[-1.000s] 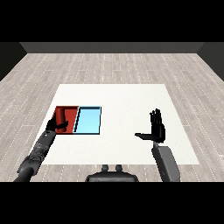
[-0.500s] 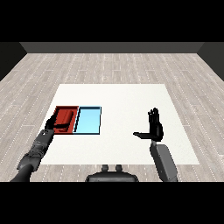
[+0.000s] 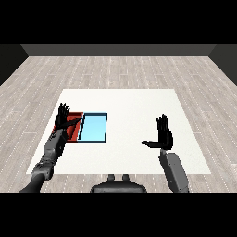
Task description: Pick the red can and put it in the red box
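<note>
White table (image 3: 125, 99) carries red tray (image 3: 74, 134) beside light blue tray (image 3: 94, 128). Left robot hand (image 3: 63, 115) spread over red tray, empty; right robot hand (image 3: 163, 134) open, empty. Red can in red tray, partly hidden.

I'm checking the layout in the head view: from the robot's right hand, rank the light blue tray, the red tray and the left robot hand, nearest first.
1. Light blue rectangular tray, to its left, mid-table.
2. Red rectangular tray, just beyond the blue one.
3. Left robot hand, over the red tray's far-left edge.

Measured from the right robot hand.
</note>
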Robot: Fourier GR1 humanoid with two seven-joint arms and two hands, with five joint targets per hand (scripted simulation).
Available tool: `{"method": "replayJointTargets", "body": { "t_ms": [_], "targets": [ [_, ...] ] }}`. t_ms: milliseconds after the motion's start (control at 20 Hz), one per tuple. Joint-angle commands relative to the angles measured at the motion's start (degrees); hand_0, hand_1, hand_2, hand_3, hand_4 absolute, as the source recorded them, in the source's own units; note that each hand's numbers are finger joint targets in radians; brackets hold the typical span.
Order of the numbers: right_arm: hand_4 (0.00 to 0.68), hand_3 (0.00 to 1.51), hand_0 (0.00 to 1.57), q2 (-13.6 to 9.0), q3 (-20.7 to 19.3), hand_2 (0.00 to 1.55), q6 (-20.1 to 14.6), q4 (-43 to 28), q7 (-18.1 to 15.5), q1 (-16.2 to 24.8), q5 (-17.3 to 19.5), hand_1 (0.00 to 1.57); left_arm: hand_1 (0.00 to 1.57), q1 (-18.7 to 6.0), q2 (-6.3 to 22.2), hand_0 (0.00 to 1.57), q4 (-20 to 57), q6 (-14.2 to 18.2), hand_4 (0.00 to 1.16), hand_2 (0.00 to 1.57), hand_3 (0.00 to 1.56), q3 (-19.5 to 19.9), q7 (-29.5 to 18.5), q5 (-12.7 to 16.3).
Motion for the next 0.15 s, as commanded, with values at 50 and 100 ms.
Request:
{"method": "replayJointTargets", "body": {
  "t_ms": [50, 100],
  "targets": [
    [0.000, 0.00, 0.00, -1.2, 1.2, 0.00, 2.0, 0.3, -2.0, 0.4, 1.9, 0.00, 0.00, 6.3, -9.1, 0.00, -11.7, -7.3, 0.00, 0.00, 0.00, -0.6, -9.0, 3.6],
    [0.000, 0.00, 0.00, -1.6, 0.5, 0.00, 2.2, 0.3, -1.4, 0.7, 1.2, 0.00, 0.00, 10.4, -10.7, 0.00, -14.5, -7.0, 0.00, 0.00, 0.00, -2.1, -10.6, 2.8]
  ]
}}
